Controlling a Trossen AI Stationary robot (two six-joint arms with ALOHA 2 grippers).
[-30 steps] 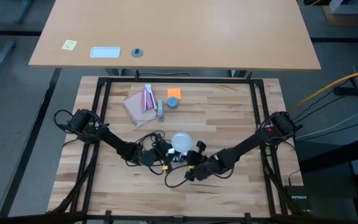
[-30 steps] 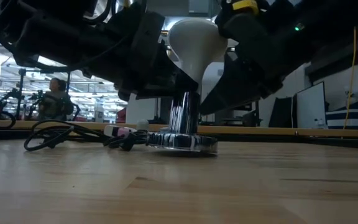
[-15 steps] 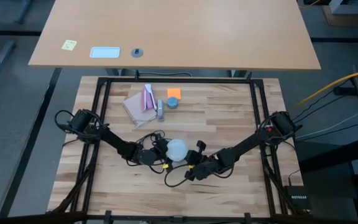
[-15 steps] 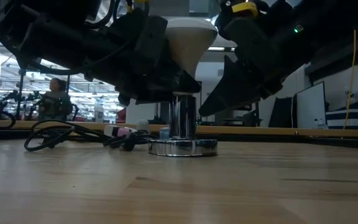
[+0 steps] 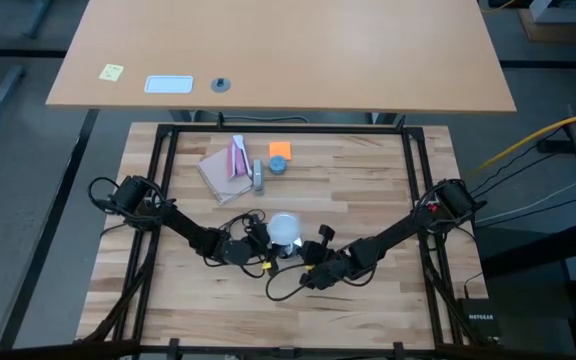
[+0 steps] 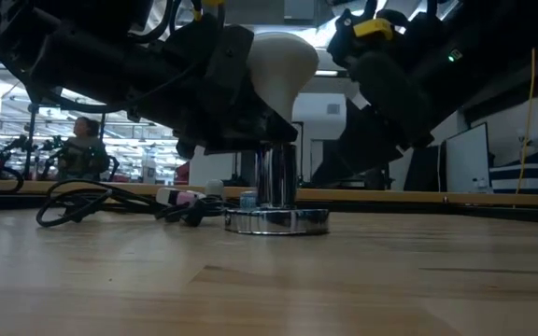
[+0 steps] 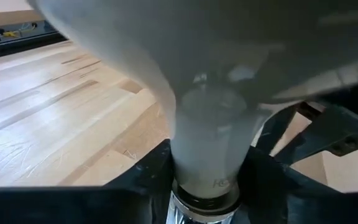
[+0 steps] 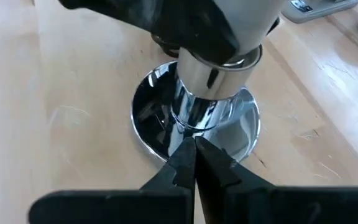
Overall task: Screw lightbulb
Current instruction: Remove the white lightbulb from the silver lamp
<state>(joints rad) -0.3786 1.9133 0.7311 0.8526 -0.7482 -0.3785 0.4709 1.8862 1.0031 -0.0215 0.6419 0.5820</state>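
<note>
Frosted white globe lightbulb (image 5: 284, 227): upright, pale grey neck seated in the chrome socket stem (image 6: 276, 177), near the middle of the light wooden slatted surface (image 5: 368, 180).

Round mirrored chrome socket base (image 8: 166, 127): flat on the surface, thin black cord (image 6: 92, 207) trailing away beside it.

Left gripper (image 7: 201, 177): dark fingers clamped on the lightbulb's neck, one on either side, just above the socket collar.

Right gripper (image 8: 194, 158): fingers pressed together, holding nothing, tips at the base rim just beside the stem.

Far side of surface: tan and pink packet (image 5: 226, 166), orange square block (image 5: 280, 150), small blue-grey round piece (image 5: 279, 165).
</note>
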